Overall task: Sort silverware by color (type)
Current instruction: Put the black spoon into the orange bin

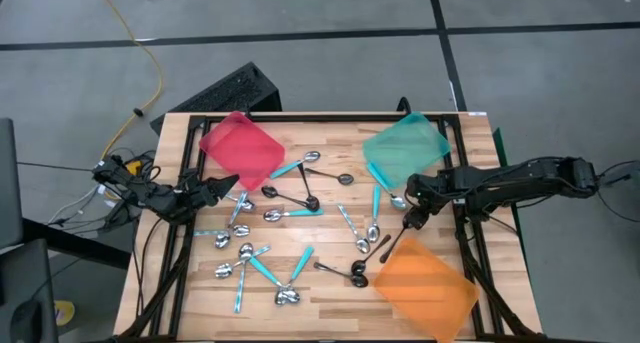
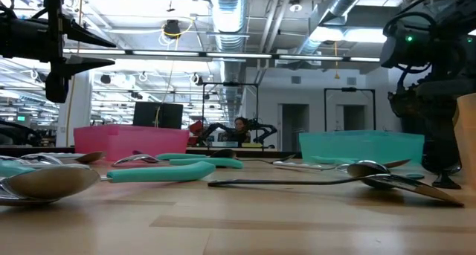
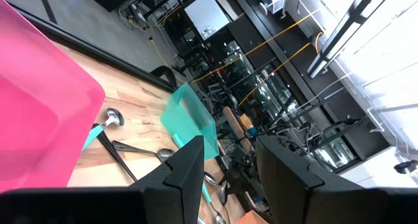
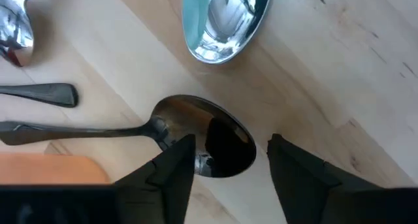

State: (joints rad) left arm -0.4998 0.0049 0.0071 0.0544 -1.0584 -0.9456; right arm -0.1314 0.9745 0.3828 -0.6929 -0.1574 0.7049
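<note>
Spoons lie scattered on the wooden table (image 1: 330,133): shiny silver ones (image 1: 232,271), teal-handled ones (image 1: 290,213) and black ones (image 1: 345,271). My right gripper (image 1: 412,220) points down at the table's right side, open, its fingers on either side of the bowl of a dark spoon (image 4: 209,142). That spoon lies flat, its handle (image 1: 390,248) running toward the near edge. My left gripper (image 1: 232,183) hovers level at the table's left side, open (image 3: 228,175), with nothing between its fingers. My right gripper comes at the dark spoon from above, one fingertip (image 4: 179,155) over the bowl's rim beside the neck, the other (image 4: 284,155) just past the bowl's opposite side. I cannot tell whether either finger touches it. The spoon lies flat on the table.
A red tray (image 1: 242,148) stands at the far left, a teal tray (image 1: 405,148) at the far right and an orange tray (image 1: 425,283) at the near right. A teal-handled spoon's bowl (image 4: 225,21) and another dark handle (image 4: 39,93) lie close to the right gripper.
</note>
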